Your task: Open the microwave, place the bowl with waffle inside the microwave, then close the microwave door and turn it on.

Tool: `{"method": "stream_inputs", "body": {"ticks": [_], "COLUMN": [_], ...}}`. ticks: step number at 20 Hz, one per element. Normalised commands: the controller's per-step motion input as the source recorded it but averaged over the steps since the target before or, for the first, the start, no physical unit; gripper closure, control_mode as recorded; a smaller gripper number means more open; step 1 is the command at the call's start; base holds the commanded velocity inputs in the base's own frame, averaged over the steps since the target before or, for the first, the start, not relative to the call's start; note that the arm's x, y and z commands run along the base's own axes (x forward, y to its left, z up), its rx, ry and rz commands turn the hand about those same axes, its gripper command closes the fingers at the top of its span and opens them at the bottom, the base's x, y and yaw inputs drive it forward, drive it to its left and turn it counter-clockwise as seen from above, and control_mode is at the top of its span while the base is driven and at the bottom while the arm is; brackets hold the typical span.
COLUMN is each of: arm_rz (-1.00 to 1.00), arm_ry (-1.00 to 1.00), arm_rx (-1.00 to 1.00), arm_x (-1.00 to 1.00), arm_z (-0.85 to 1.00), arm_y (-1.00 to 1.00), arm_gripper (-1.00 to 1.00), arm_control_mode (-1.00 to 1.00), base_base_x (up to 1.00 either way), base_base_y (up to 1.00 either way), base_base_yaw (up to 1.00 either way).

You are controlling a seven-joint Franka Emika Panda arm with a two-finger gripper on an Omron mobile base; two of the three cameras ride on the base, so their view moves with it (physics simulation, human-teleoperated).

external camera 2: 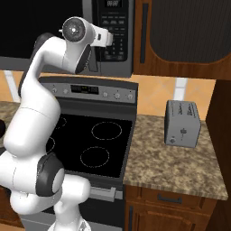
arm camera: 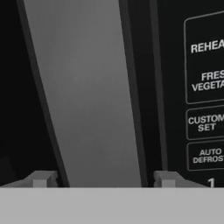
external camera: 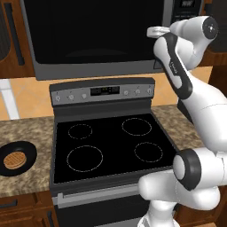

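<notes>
Left base view: door (external camera: 95, 37) of the microwave (external camera: 66, 71) looks shut, bowl (external camera: 17, 158) with waffle (external camera: 14, 159) sits on the counter (external camera: 26, 177) left of the stove (external camera: 111, 142), so nothing is done yet. Right base view adds the keypad (external camera 2: 115, 31) and a toaster (external camera 2: 182, 123), wrist up at the door's right edge. Hand view: fingertips (arm camera: 40, 179) spread wide either side of the grey handle (arm camera: 87, 92), probably not gripping yet.

Left of the gripper (arm camera: 100, 179), the door (external camera: 93, 31) glass is black; ahead, its handle (arm camera: 87, 96) is grey. Right, the black keypad (arm camera: 203, 87) has white lettering. In the left base view, the golden waffle (external camera: 16, 158), seemingly grid-patterned, sits in a black bowl (external camera: 27, 150).
</notes>
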Motion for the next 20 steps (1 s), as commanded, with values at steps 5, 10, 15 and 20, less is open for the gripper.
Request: {"method": "stream_inputs", "body": {"ticks": [5, 10, 15, 20], "arm_rz": [0.00, 0.00, 0.00, 0.00], "arm_ry": [0.01, 0.00, 0.01, 0.02], "arm_rx": [0.00, 0.00, 0.00, 0.00], "arm_x": [0.24, 0.38, 0.49, 0.17], "arm_z": [-0.14, -0.43, -0.41, -0.13], "arm_y": [0.02, 0.33, 0.33, 0.00], "arm_gripper": [-1.00, 1.00, 1.00, 1.00], "arm_control_mode": [-1.00, -1.00, -1.00, -1.00], "base_base_x": [0.00, 0.00, 0.00, 0.00], "base_base_y": [0.00, 0.00, 0.00, 0.00], "base_base_yaw": [0.00, 0.00, 0.00, 0.00]}}
